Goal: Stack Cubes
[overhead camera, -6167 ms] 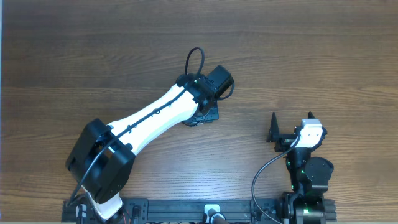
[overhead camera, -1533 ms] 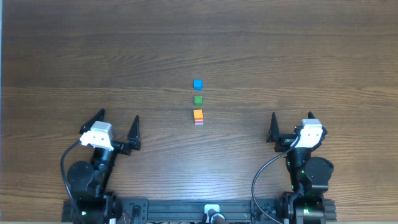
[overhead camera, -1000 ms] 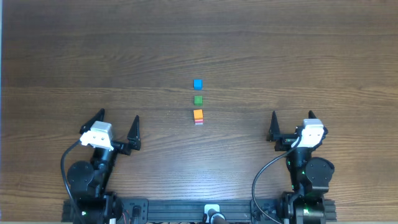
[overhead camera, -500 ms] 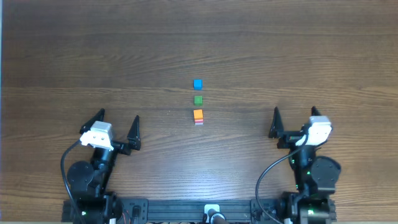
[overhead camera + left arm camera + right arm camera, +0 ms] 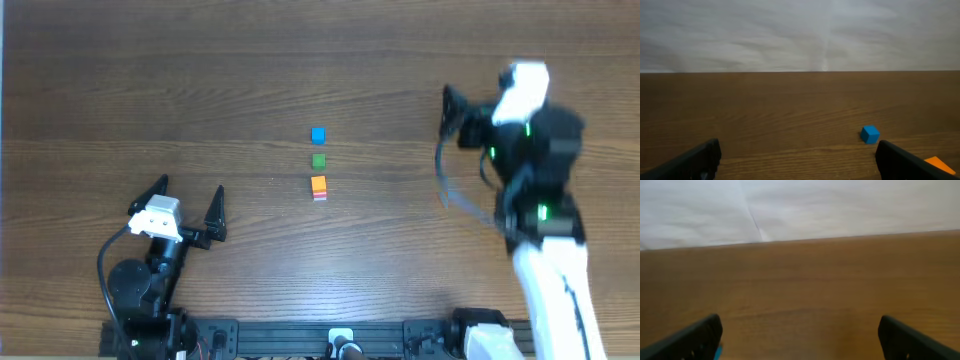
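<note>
Cubes in one row; left tool and right tool both wide open.

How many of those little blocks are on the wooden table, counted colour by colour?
small blue cube: 1
small green cube: 1
small orange cube: 1
pinkish-red cube, just an edge peeking from under the orange one: 1
Total: 4

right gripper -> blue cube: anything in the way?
Nothing visible: only bare table lies between the right gripper and the blue cube. If it goes onto the orange cube, the green cube sits between them in the row, so it probably needs lifting over.
</note>
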`<action>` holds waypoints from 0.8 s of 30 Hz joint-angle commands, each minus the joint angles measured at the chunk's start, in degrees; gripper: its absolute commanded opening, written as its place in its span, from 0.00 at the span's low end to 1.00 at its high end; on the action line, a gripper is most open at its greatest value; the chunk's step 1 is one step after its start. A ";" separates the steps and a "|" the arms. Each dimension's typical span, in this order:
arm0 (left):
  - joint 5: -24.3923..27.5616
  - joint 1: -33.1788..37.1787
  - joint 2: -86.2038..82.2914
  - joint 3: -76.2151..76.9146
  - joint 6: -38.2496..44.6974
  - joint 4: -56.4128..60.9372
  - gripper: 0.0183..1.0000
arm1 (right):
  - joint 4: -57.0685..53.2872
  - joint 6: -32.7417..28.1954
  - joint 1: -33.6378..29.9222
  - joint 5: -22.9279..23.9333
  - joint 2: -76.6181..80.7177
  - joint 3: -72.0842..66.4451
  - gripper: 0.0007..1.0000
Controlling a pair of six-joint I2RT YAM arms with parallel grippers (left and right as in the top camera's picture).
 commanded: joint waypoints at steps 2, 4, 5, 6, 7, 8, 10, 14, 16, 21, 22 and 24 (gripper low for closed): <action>0.79 0.31 -0.44 -0.37 0.83 0.13 1.00 | -8.55 1.51 4.92 -0.57 15.28 13.62 0.99; 0.79 0.31 -0.42 -0.37 0.83 0.13 1.00 | -12.85 2.64 7.89 1.75 20.72 18.38 0.99; 0.79 0.31 -0.44 -0.37 0.83 0.13 1.00 | -14.53 3.32 9.22 2.86 22.99 20.37 0.99; 0.79 0.31 -0.44 -0.37 0.83 0.13 1.00 | -16.48 4.07 10.75 3.91 25.51 22.62 0.99; 0.79 0.31 -0.42 -0.37 0.83 0.15 1.00 | -18.32 5.09 12.35 4.96 28.04 24.87 0.99; 0.79 0.31 -0.44 -0.37 0.83 0.13 1.00 | -19.87 6.03 13.68 5.70 30.10 26.71 0.99; 0.79 0.31 -0.42 -0.37 0.83 0.13 1.00 | -23.10 8.41 16.46 6.88 34.32 30.53 0.99; 0.79 0.31 -0.42 -0.37 0.83 0.13 1.00 | -28.52 12.98 21.38 7.76 41.79 37.20 0.99; 0.79 0.31 -0.42 -0.37 0.83 0.13 1.00 | -30.73 14.99 23.47 7.76 44.63 39.60 0.99; 0.79 0.31 -0.42 -0.37 0.83 0.13 1.00 | -35.74 19.61 28.70 7.78 49.90 42.71 0.99; 0.79 0.31 -0.42 -0.37 0.83 0.13 1.00 | -36.41 20.63 29.59 7.78 50.73 42.73 0.99; 0.79 0.31 -0.44 -0.37 0.83 0.13 1.00 | -37.42 22.32 31.04 7.82 52.30 42.73 0.99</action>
